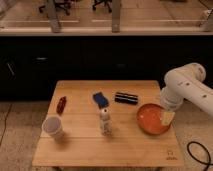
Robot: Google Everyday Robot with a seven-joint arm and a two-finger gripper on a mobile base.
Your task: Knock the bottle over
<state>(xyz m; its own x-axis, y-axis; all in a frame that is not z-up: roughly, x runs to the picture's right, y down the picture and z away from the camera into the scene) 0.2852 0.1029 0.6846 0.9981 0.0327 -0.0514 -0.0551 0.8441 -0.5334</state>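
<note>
On the light wooden table [75, 150], far left: a wide white paper cup [52, 126] stands upright nr the front-left corner, w/ a small red oblong item [61, 104] lying just behind it. Centre: a blue crumpled packet-like obj [100, 99] lies flat. Just in front of it stands the small slim white bottle w/ white cap & greyish label [105, 121], upright, clear of cup & plate, so a sideways push should prob. topple it w/o disturbing either. Right of centre, a black rectangular box [126, 97] lies twd the back. Then a round orange plate [148, 124]. The pale gripper [167, 118] hangs from the white robot arm [185, 87] over the plate's right rim, jaws apart, nothing betw. them. It is well apart from the bottle, so the approach looks not yet made.
</note>
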